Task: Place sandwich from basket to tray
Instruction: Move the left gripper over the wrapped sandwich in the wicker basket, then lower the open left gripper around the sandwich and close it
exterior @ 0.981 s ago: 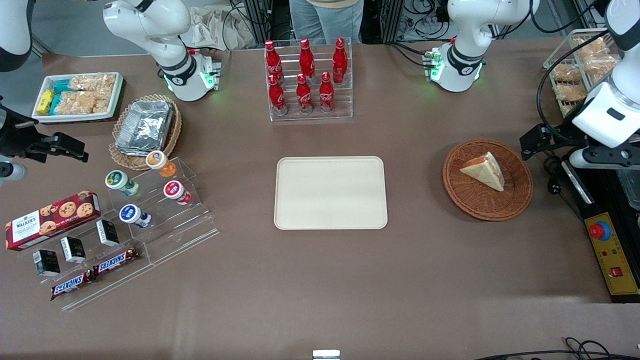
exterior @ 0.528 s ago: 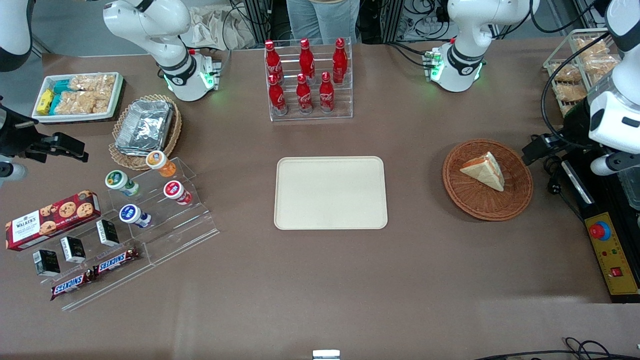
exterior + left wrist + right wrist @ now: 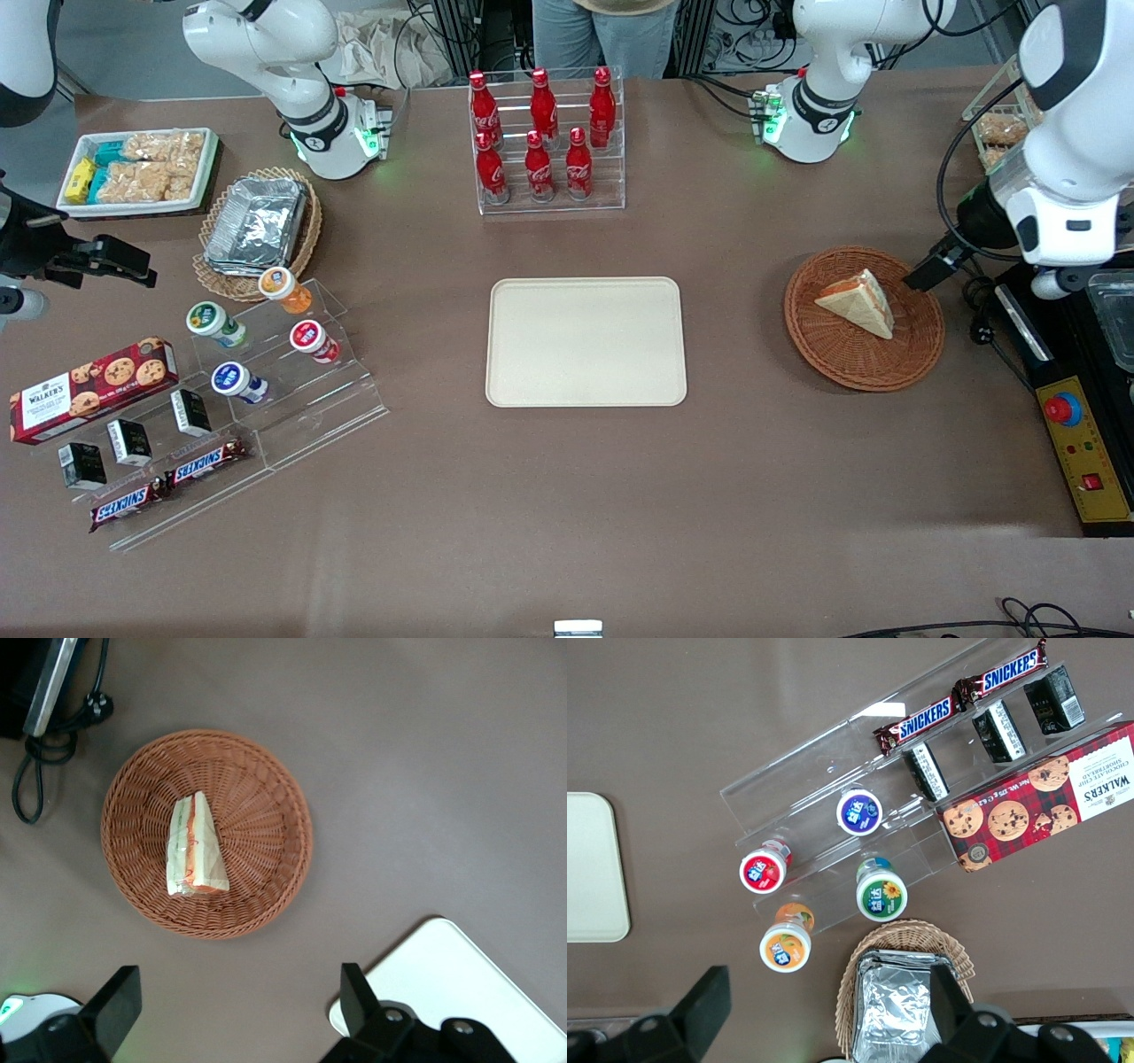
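You're on the approach: the pincer (image 3: 235,1010) hangs spread open and empty above the basket (image 3: 864,319), right of frame centre. The sandwich (image 3: 858,303) lies inside it; next, descend and close across the wedge, then carry it to the tray (image 3: 586,342).

The sandwich (image 3: 197,850), a pale wedge standing on its edge, sits in the round brown basket (image 3: 266,788) below the open hand (image 3: 235,1014); the bare cream tray (image 3: 586,341) lies well apart.
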